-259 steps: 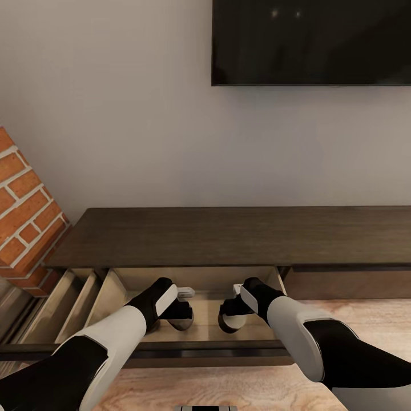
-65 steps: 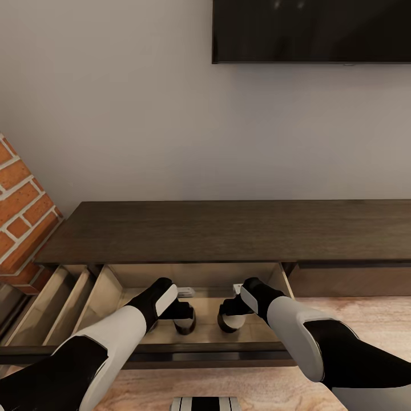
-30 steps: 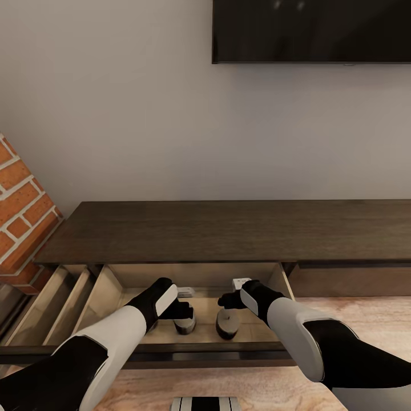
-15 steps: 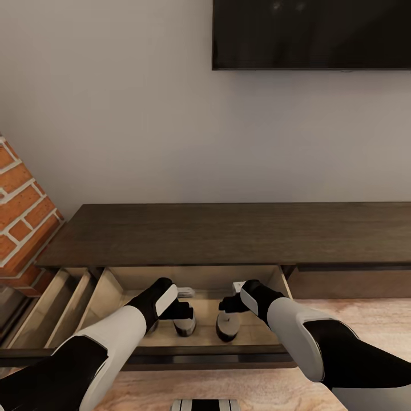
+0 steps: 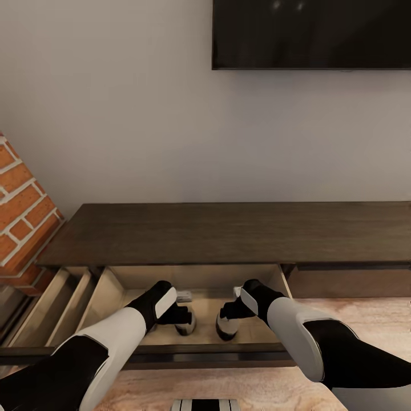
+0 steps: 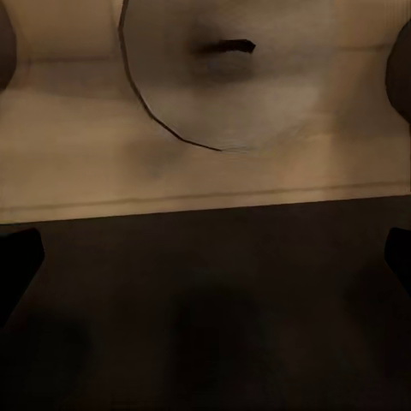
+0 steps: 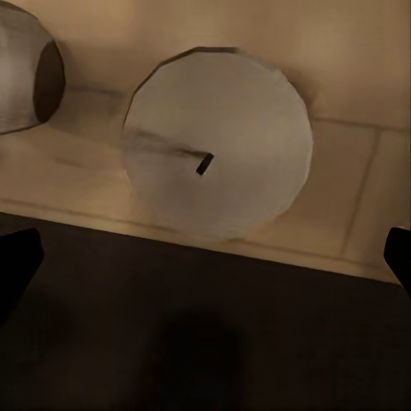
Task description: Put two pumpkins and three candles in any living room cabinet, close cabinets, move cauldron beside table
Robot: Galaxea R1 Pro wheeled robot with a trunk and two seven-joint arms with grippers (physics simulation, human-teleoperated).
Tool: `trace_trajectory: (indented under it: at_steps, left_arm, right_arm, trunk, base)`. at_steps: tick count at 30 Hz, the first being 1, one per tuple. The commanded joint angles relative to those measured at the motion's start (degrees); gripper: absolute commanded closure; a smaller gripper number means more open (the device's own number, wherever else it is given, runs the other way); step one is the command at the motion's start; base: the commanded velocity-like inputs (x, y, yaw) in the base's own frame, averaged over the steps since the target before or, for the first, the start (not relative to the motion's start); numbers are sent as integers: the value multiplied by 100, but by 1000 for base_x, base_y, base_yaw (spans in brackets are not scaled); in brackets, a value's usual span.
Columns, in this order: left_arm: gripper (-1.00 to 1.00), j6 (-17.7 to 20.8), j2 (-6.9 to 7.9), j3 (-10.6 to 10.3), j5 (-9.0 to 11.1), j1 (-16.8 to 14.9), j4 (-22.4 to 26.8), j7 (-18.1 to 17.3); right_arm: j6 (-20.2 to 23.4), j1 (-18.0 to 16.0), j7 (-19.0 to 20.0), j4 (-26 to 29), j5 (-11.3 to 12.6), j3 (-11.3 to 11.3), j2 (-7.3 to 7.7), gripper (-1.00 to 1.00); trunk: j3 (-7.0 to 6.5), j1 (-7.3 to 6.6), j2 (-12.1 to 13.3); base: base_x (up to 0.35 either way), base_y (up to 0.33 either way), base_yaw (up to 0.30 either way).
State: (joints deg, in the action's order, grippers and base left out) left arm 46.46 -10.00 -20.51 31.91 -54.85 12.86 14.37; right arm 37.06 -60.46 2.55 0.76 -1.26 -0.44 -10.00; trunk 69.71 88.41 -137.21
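Both arms are reaching into the pulled-out drawer of the long dark brown wooden cabinet (image 5: 228, 231), where three stubby beige candles (image 5: 186, 323) (image 5: 227, 326) are sitting side by side; the left gripper (image 5: 178, 313) and right gripper (image 5: 229, 311) are hovering above them, fingers spread wide.

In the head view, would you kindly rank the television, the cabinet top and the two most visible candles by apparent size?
1. cabinet top
2. television, cut off by the frame
3. left candle and right candle, which look alike, so no ranking between them.
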Motion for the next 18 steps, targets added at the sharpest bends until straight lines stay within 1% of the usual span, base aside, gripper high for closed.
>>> trace_trajectory:
  at_steps: [1, 5, 18]
  left_arm:
    - [-100, 17, 0, -23, 61, -1, 2, 48]
    - [-100, 20, 0, -23, 61, -2, -6, 49]
    - [-100, 9, 0, -23, 61, -1, -9, 55]
  right_arm:
    - [35, -1, 17, 6, -15, -1, 0, -100]
    - [41, -1, 17, 8, -14, 0, 0, -100]
    - [38, -1, 17, 12, -14, -1, 0, -100]
  trunk:
    - [4, -2, -2]
    - [4, -2, -2]
    - [4, -2, -2]
  base:
    - [-180, 0, 0]
    - [-211, 0, 0]
    - [-17, 0, 0]
